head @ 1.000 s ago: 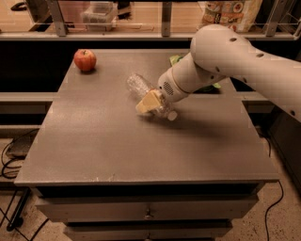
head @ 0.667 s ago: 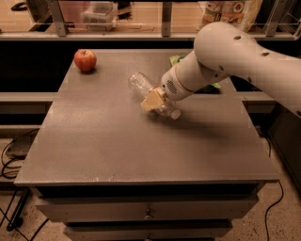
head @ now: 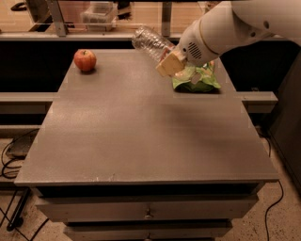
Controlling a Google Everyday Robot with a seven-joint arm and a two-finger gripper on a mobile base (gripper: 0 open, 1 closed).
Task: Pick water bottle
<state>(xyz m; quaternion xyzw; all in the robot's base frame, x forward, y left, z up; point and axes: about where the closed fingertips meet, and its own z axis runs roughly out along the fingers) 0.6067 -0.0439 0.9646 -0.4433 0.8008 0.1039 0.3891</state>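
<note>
The tool [head: 169, 61] hangs above the far part of the surface [head: 141, 136], to the right of the apple [head: 85, 60] and about level with it in the view. Its tan fingers [head: 170, 65] are closed narrow on one end of the water bottle [head: 149, 42]. The bottle is clear and crinkled. It is held tilted in the air, its free end pointing up and left towards the apple's side of the scene, and its body is seen against the far edge of the surface. The gripped end is hidden by the fingers, so its cap cannot be made out. The white arm [head: 225, 28] that carries the tool comes in from the upper right corner, well to the right of the apple. A crumpled green bag [head: 195, 79] lies on the surface just below and right of the tool, at about the same depth as the apple and well apart from it. The apple is red and stands upright near the far left corner of the grey surface. Drawer fronts [head: 146, 211] sit under the near edge, on the side facing away from the apple. Dark cables [head: 10, 155] lie on the floor below and left of the apple. A clear container [head: 99, 13] stands behind the apple, beyond the surface.
</note>
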